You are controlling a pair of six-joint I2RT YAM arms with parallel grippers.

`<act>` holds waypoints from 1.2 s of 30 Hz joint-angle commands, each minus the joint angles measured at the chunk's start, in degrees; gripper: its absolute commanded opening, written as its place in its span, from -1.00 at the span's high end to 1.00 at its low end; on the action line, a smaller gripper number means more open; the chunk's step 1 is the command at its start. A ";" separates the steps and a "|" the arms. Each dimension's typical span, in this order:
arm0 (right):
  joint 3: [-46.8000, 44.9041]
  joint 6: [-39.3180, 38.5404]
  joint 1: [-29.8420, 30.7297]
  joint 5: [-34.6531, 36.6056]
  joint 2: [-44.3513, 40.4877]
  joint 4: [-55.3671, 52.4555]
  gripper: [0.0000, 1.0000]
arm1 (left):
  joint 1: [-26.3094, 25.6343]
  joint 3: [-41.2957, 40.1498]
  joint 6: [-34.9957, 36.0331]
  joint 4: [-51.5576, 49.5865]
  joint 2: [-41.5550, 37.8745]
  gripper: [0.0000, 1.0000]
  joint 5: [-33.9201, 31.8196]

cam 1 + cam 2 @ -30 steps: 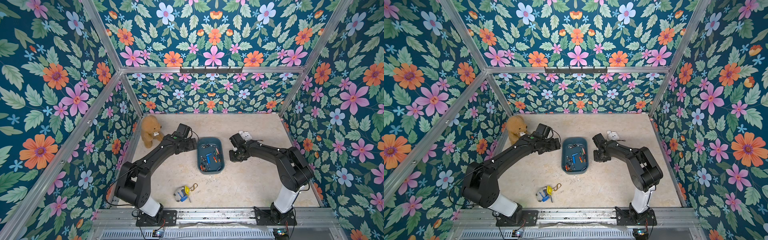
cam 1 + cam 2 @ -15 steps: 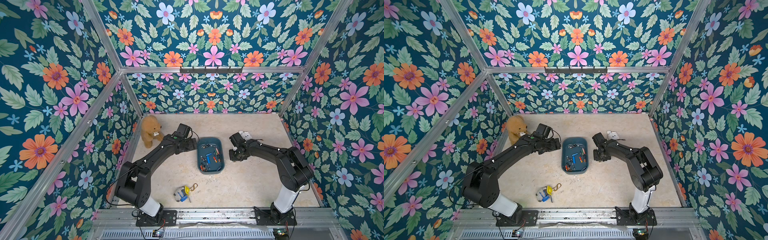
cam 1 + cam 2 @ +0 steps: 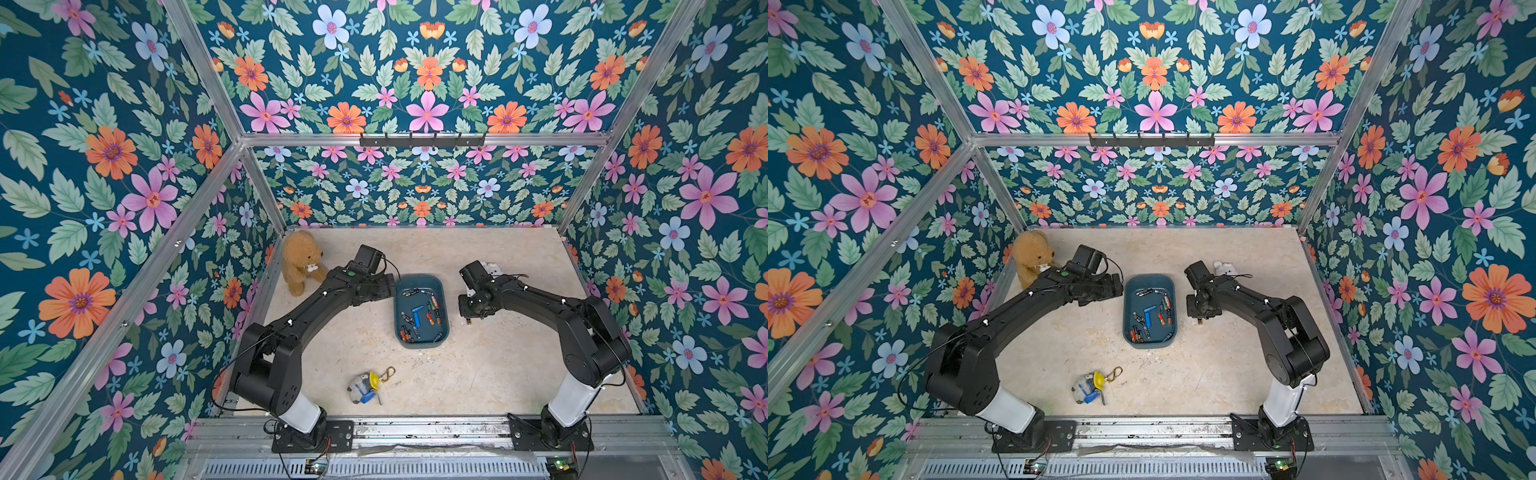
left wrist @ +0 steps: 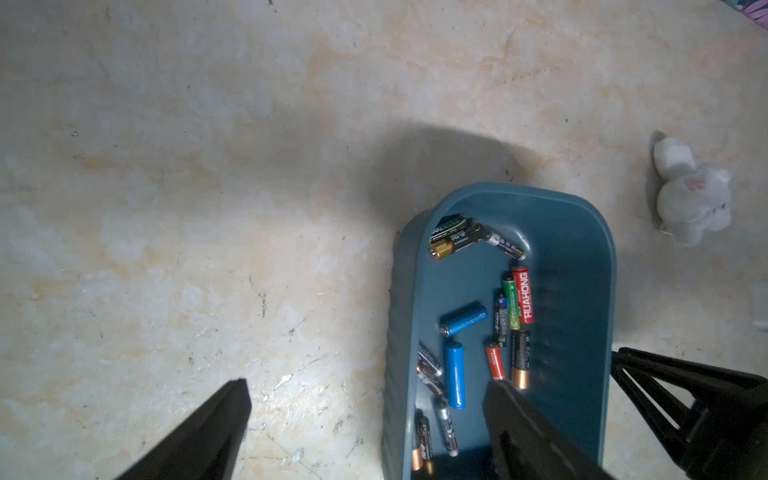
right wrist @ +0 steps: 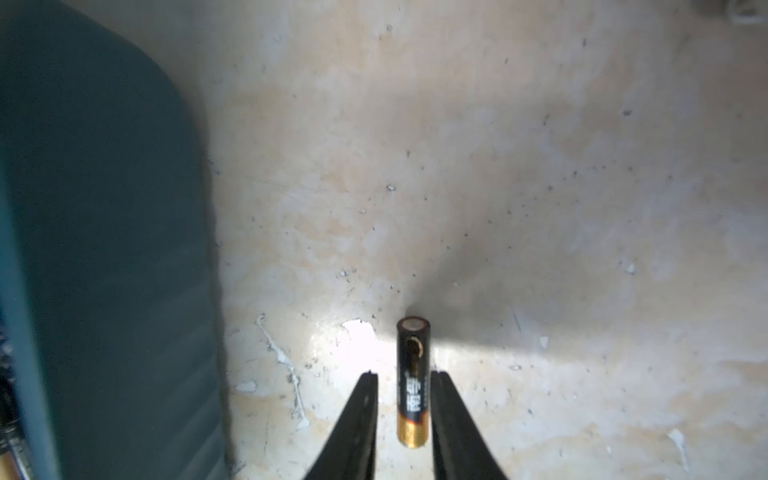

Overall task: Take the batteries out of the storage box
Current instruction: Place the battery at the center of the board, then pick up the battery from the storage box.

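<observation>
Red "HUAHONG" battery (image 4: 522,297) in teal storage box (image 4: 575,257)

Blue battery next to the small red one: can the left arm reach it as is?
Probably yes. The left end effector is open, with one finger over the storage box; the blue battery lies uncovered, with small gaps on both sides.

Brown teddy bear (image 3: 300,266) upright in far left corner; small white plush toy (image 4: 690,195) toward the back; keychain figure (image 3: 365,386) lying near front.
</observation>
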 commanded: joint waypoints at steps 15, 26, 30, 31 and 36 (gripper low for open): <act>1.62 -0.60 -1.10 0.84 -3.32 -3.42 0.43 | -6.07 5.79 -0.87 -1.59 4.88 -0.80 -1.84; 1.12 -0.81 -1.66 0.50 -3.85 -3.20 0.42 | -12.48 12.72 -0.42 -4.71 12.73 -0.64 -4.19; 0.83 -0.84 -1.84 0.43 -4.03 -3.09 0.42 | -13.54 14.04 -0.48 -5.27 15.10 -0.54 -4.03; 0.68 -0.91 -1.89 0.42 -4.11 -3.04 0.42 | -13.82 14.36 -0.48 -5.41 15.72 -0.49 -4.00; 0.27 -0.88 -1.98 0.23 -4.06 -2.78 0.41 | -14.78 15.42 -0.68 -6.26 18.29 -0.26 -3.94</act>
